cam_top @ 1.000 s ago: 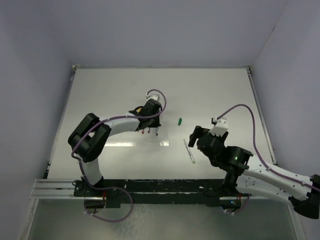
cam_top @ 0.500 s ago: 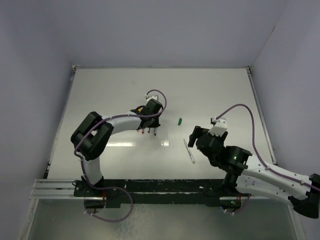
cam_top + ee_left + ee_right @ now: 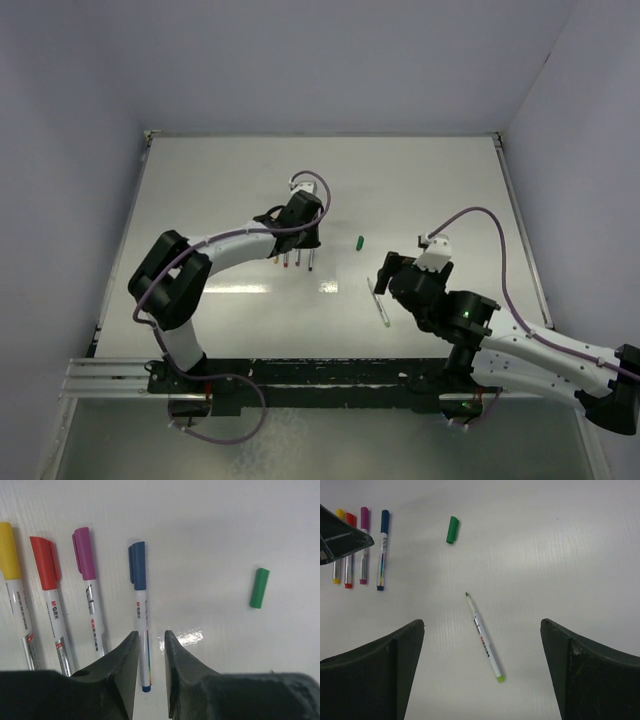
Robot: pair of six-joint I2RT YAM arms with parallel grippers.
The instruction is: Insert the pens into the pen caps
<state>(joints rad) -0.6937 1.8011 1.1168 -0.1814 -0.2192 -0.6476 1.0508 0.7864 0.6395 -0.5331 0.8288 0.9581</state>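
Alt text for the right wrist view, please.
An uncapped green-tipped pen lies on the white table between the open fingers of the right gripper. A loose green cap lies beyond it; four capped pens lie in a row at upper left.

Four capped pens lie parallel, side by side on worktop: yellow, red, purple, blue. Green pen uncapped, lying alone at a slant. Green cap loose, apart from it.

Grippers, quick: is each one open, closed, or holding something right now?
Left gripper: open only a crack, holding nothing; the blue-capped pen lies loose beneath it.
Right gripper: wide open, empty.
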